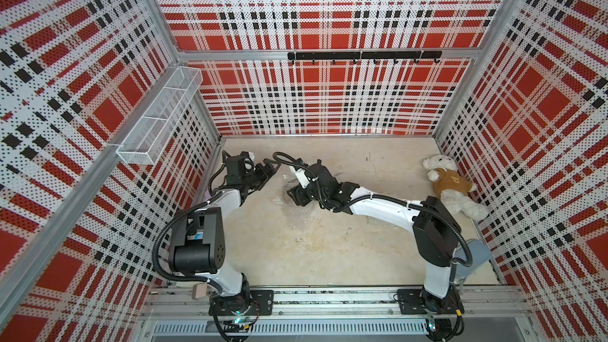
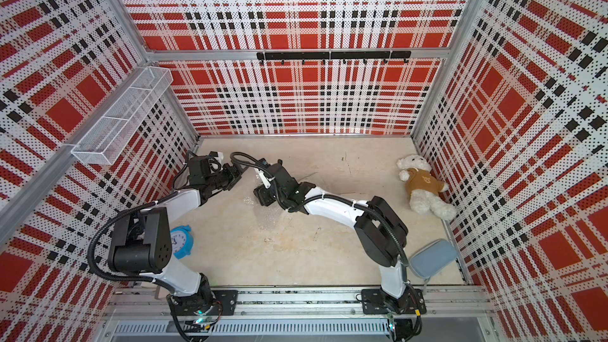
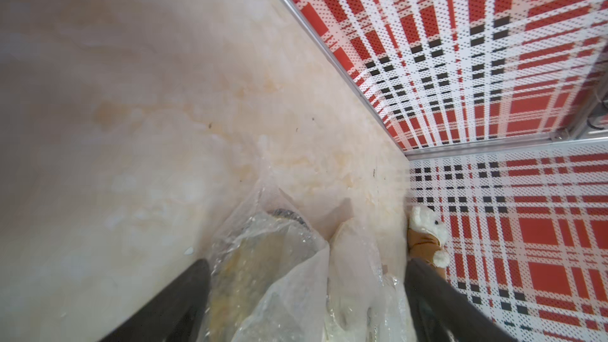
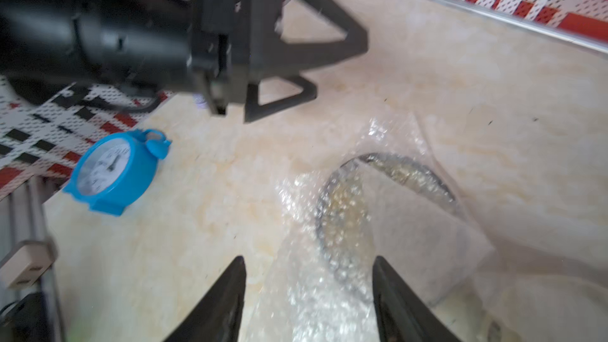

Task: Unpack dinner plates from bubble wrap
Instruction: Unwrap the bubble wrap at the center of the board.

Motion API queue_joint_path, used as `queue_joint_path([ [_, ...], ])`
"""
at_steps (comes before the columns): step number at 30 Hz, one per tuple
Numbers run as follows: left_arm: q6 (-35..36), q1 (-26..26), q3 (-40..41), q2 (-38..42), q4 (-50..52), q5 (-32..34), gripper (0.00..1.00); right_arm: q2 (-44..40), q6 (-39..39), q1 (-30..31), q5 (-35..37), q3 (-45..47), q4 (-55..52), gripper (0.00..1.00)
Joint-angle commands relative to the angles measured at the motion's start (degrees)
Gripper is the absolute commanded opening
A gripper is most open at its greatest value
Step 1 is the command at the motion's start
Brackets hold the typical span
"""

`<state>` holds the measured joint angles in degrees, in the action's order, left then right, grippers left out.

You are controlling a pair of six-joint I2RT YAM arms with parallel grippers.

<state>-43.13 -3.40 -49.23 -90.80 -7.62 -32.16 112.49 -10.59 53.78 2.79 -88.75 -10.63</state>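
Starting at the left, a blue alarm clock is seen lying on the table near the wall; its dial is too blurred for the numerals or any maker's name to be read. Next to the right, the left tool is held above the table with its jaws spread wide and nothing between them. Just beyond it, near the middle of the table, the bubble wrap lies crumpled and partly folded back, and a dark-rimmed dinner plate can be made out through it, not yet freed. The right tool is poised over the near edge of the wrap, jaws parted and released, with the film lying between them but not pinched. For this step, a loose flap alone should be caught, clear of the ceramic rim, and drawn away low and slowly while the plate is steadied from the other side, so that it is not dragged or tipped. Farthest right, a white teddy bear lies against the wall; the mark on its brown shirt cannot be read.
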Motion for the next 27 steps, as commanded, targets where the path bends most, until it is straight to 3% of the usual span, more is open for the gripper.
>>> queue_joint_path([
  [1, 0.71, -0.39, 2.06, 3.38, 6.86, 6.7, 0.92, 7.19, 4.21, 1.74, 6.75, -6.62, -11.91, 0.7],
  [4, -0.02, -1.24, 3.82, 5.04, 8.07, 8.1, 0.92, 10.58, 5.0, 3.47, 10.43, -10.3, -13.19, 0.77],
  [8, 0.6, -2.35, 4.63, 6.73, 10.17, 9.51, 0.92, 13.56, 5.1, 4.81, 11.29, -13.7, -14.88, 0.78],
  [27, -0.9, -8.92, 6.52, 8.79, 9.34, 8.01, 0.93, 20.93, 4.64, 6.64, 14.0, -19.13, -12.7, 0.72],
])
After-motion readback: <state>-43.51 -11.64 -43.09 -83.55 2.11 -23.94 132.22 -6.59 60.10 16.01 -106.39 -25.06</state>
